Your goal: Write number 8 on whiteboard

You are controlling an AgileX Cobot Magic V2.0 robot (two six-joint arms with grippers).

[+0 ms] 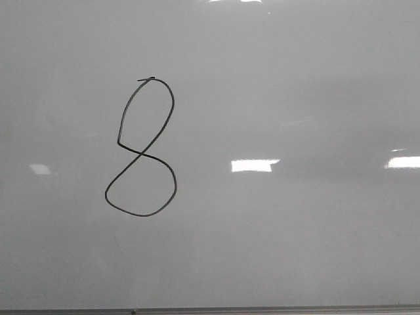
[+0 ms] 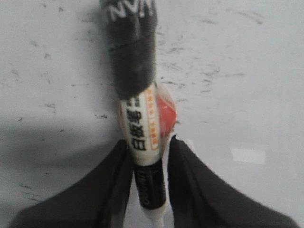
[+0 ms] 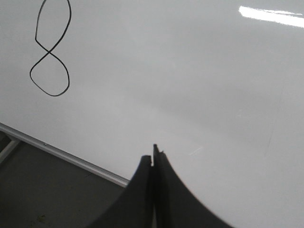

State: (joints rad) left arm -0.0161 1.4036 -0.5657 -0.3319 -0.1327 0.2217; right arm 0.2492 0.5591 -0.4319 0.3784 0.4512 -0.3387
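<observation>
A thin black number 8 (image 1: 141, 149) is drawn on the pale grey whiteboard (image 1: 295, 98), left of the middle in the front view. It also shows in the right wrist view (image 3: 50, 52), on the whiteboard (image 3: 190, 85). No gripper shows in the front view. My left gripper (image 2: 148, 152) is partly open around a whiteboard marker (image 2: 142, 128) with a white label and a black cap, over a scuffed pale surface (image 2: 247, 71). My right gripper (image 3: 153, 159) is shut and empty, above the board near its edge.
The whiteboard's thin metal edge strip (image 1: 262, 310) runs along the near side; it shows in the right wrist view (image 3: 61, 154) with a dark surface (image 3: 42, 194) beyond it. Bright light reflections (image 1: 254, 165) lie on the board.
</observation>
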